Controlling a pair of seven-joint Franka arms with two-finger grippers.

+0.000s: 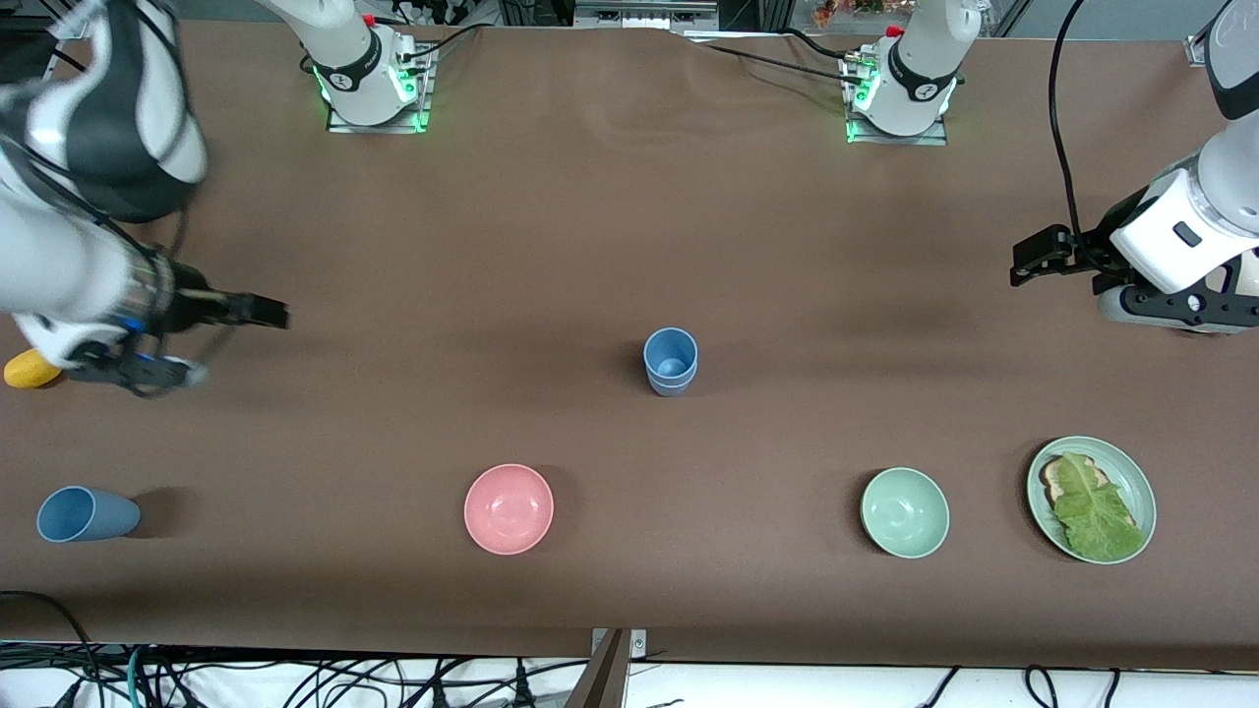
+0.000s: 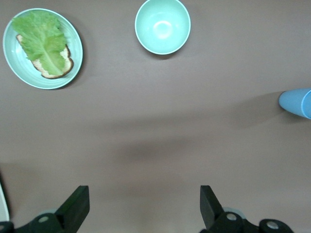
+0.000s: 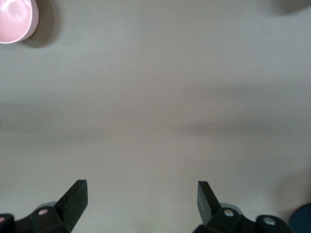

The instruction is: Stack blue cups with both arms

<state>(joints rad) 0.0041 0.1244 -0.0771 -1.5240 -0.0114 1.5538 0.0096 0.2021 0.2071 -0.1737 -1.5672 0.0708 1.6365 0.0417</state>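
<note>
Two blue cups matter here: one stands upright (image 1: 671,361) mid-desk, apparently with a second cup already nested in it, though the front view cannot settle that; the other lies on its side (image 1: 87,514) at the right arm's end of the desk, nearer the front camera than the pink bowl's row would suggest only slightly, its mouth turned toward the desk's end. The right tool (image 1: 258,312) hangs over bare desk toward that end, jaws wide apart and holding nothing, with a yellow object (image 1: 31,369) just under the arm. The left tool (image 1: 1033,258) waits over the left arm's end, jaws likewise spread and empty, above the desk near the plate of toast and lettuce (image 1: 1092,500). A pink bowl (image 1: 509,508) and a green bowl (image 1: 905,512) sit between the lying cup and the plate, both well apart from the standing cup. My judgement is that the fallen cup is the risk: a tapered cup on its side may roll or skid away if one finger touches it first, and a pinch across its rounded wall may squeeze it out. Lifted sideways, it would need turning before it fits the standing cup; a tilted or off-centre descent could tip that light cup over. The right arm's sweep could also knock the yellow object.
</note>
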